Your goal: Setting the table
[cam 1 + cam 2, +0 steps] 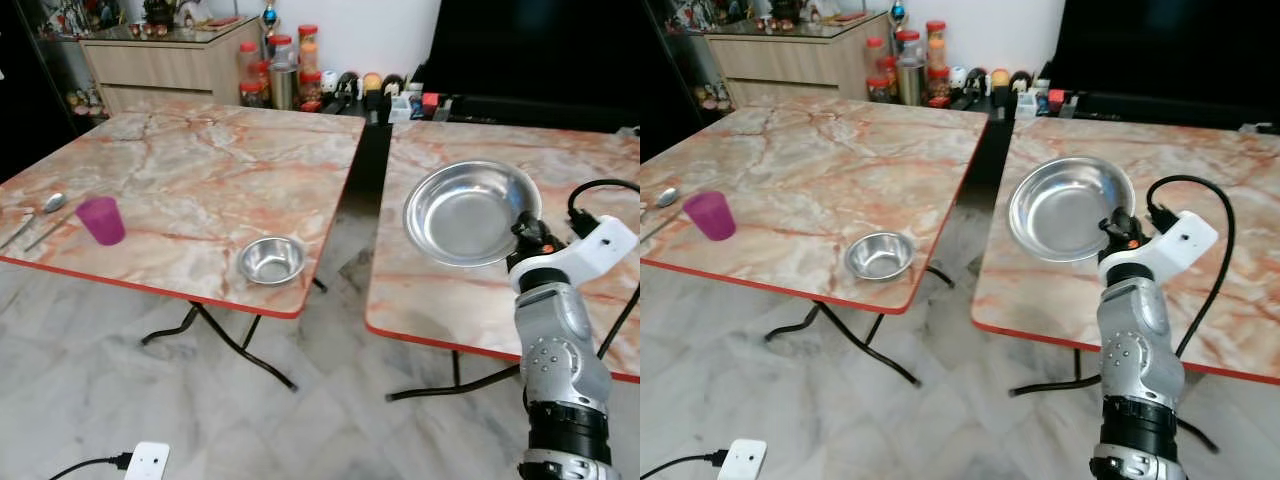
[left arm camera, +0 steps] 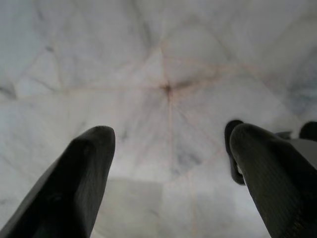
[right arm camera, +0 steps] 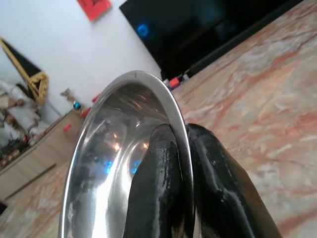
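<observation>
The right gripper (image 3: 181, 163) had its two black fingers (image 3: 153, 188) pinched tight on the rim of a large steel bowl (image 1: 470, 212), one finger inside the rim and the other outside it. The bowl was held tilted up off the right table (image 1: 590, 160), its hollow facing back toward the robot. Beyond the fingers and the bowl, a black TV (image 1: 540, 45) stood at the far edge of that table, with a row of small items (image 1: 395, 95) at its base; no writing on them could be read. Across the gap from the fingers stood the left table (image 1: 200, 170), with a small steel bowl (image 1: 271, 259) near its closest corner, a purple cup (image 1: 102, 219) further along, and a spoon (image 1: 52, 203) just past the cup. Behind that table were jars (image 1: 285, 65) with red lids and a wooden cabinet (image 1: 165, 60). The left gripper (image 2: 168, 168) hung over the pale marble floor (image 2: 163, 64), its fingers spread wide with nothing between them. A white camera mount on the left arm showed above the floor.
</observation>
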Motion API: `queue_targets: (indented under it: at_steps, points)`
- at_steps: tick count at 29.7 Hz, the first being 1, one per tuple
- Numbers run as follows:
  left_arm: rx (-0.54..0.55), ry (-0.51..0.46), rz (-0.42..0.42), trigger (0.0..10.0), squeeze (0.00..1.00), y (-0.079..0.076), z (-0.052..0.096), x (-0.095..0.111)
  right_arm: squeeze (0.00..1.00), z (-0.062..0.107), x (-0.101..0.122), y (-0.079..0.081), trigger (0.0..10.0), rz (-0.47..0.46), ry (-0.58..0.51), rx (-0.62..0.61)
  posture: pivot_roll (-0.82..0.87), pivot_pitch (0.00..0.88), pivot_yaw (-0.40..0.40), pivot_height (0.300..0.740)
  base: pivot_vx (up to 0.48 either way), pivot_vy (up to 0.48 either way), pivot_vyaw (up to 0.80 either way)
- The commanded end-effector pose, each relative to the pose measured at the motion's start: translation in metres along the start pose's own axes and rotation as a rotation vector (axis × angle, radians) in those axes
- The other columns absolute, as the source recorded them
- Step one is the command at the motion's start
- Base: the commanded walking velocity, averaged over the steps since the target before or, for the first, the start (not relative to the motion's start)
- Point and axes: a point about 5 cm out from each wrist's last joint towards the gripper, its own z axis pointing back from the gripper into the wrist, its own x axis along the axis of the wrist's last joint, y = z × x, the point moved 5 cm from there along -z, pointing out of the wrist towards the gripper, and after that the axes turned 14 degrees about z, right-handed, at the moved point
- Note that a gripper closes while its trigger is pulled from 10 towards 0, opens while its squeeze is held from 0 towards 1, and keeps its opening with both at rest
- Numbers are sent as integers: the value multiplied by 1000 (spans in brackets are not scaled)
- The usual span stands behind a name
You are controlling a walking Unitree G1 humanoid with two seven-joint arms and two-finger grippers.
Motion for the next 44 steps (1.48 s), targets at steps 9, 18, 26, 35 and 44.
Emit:
queue_targets:
  at_steps: [9, 18, 26, 35, 44]
  points:
    - [8, 7, -19, 10000, 0, 5, 0, 0, 0, -1, 6, 6, 10000, -4, -21, 14, -4, 75, -8, 740, 0, -325, 0]
    - [6, 5, -25, 10000, 0, 5, 0, 1, 0, 1, -1, 3, 10000, 11, -1, 13, -6, 76, -9, 740, 80, -292, 0]
    - [5, 2, -19, 10000, 0, 4, 0, 1, 0, 3, -11, -3, 10000, 26, 32, 15, -11, 76, -19, 740, 0, -40, 0]
    - [6, -1, -9, 10000, 0, 2, 0, 0, 0, 5, -16, 0, 10000, 36, 53, 38, -14, 80, -33, 740, 0, 0, 0]
    - [11, -2, 0, 10000, 0, 2, 0, 0, 0, 6, -17, 10, 10000, 102, 51, 89, -18, 80, -39, 740, 0, 0, 178]
